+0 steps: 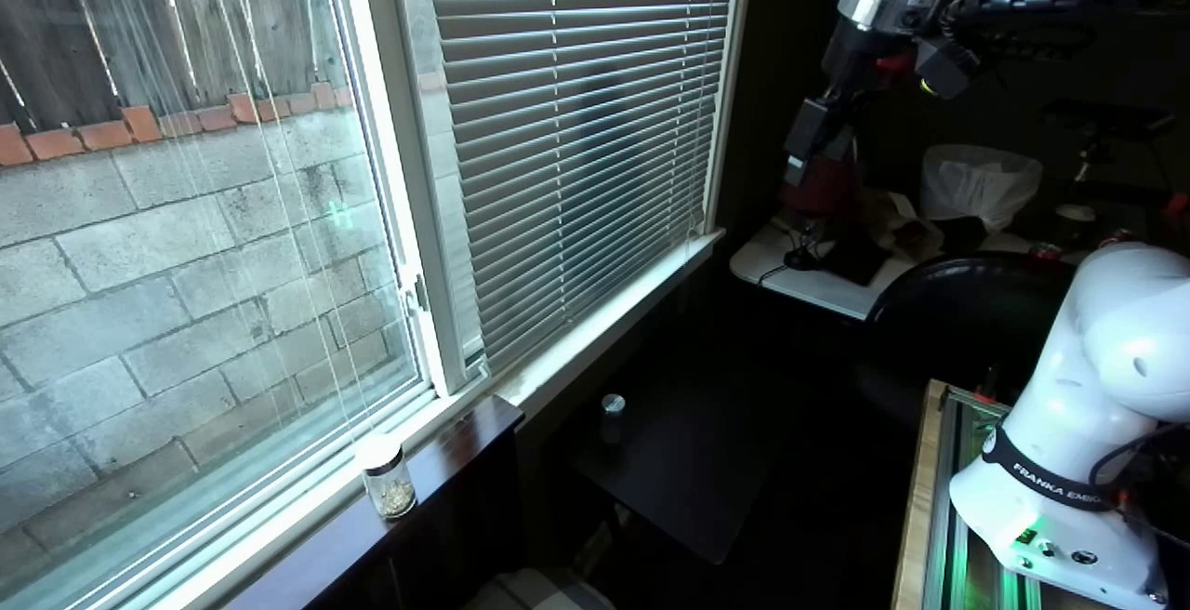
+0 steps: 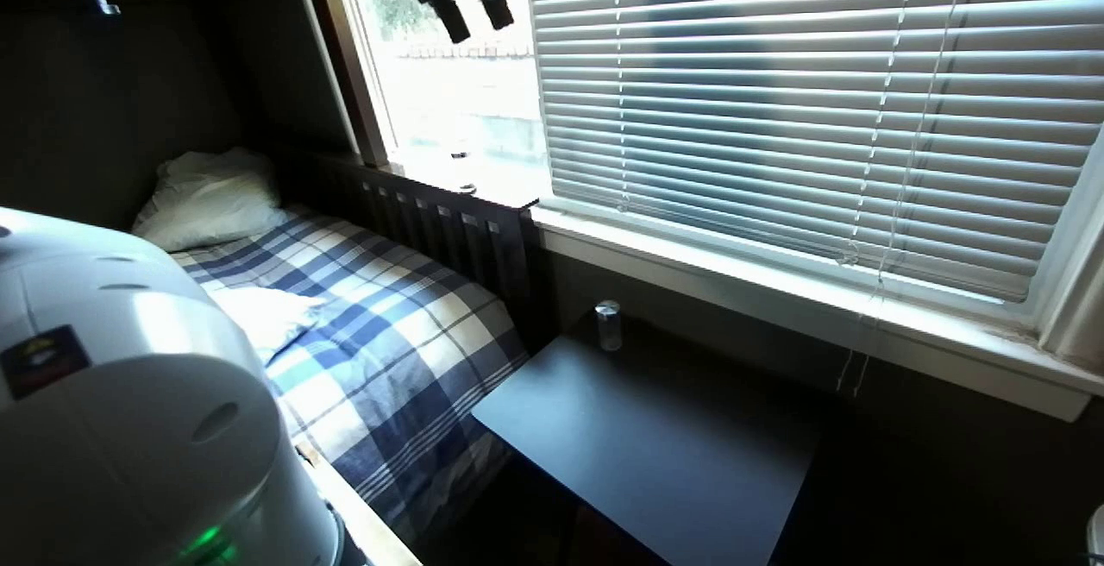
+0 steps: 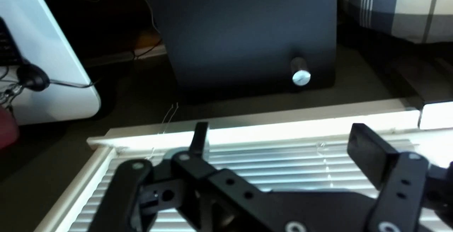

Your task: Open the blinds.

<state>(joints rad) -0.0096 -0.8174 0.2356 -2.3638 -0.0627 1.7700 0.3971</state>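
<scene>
**Blinds Beyond a Parted Claw**

They hang above the sill, long axis horizontal. In the wrist view they lie beyond the claw's gap, which spreads roughly along that axis; its fingers hold nothing. An exterior view shows the hanging cord running up them; the wrist view, mostly its 2 ends.

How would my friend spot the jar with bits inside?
Find the big window; beside its blinds, look for a grey block wall outside. Inside, on the dark ledge below, stands the jar. Its dark-edged lid sets it apart from the silver-topped container on the black table.
</scene>
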